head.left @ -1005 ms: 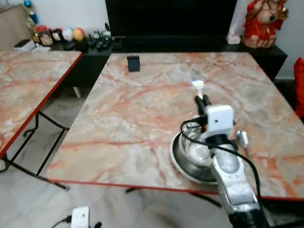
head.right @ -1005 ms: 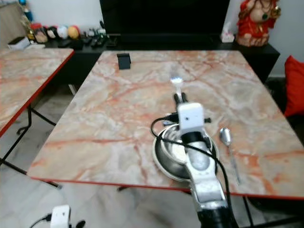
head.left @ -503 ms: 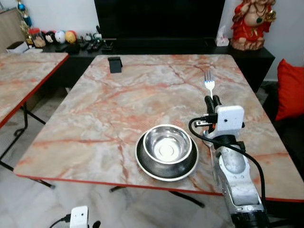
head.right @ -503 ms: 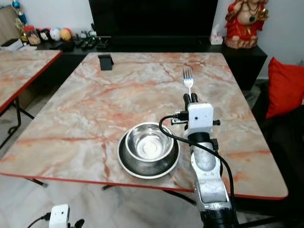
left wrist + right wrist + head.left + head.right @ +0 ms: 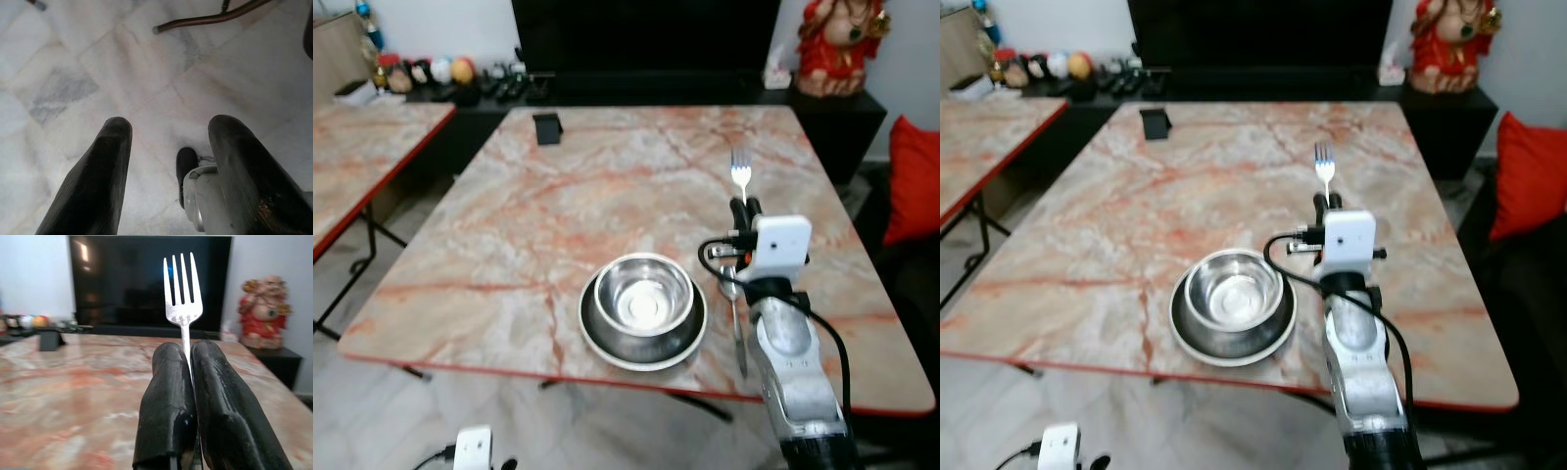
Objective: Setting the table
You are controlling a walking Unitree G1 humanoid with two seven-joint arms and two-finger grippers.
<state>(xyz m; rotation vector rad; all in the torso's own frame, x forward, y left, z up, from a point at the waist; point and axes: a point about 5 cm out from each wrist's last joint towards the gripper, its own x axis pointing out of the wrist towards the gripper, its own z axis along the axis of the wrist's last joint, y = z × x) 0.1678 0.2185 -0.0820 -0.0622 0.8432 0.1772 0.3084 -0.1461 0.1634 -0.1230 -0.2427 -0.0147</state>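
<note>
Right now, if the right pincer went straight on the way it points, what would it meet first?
The right pincer, shut on the fork, points across the marble table toward the dark TV screen. The way looks free above the tabletop; the screen seems first, though depth is unclear.

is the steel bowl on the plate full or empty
Empty. The shiny steel bowl sits on the round steel plate, and its bare reflective bottom shows. Beside it, the right gripper is shut on a silver fork.

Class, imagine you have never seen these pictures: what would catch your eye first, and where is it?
The fork, tines up, pinched in the right gripper above the marble table. Next, the steel bowl on its plate near the table's front edge, with a spoon lying just right of it.
</note>
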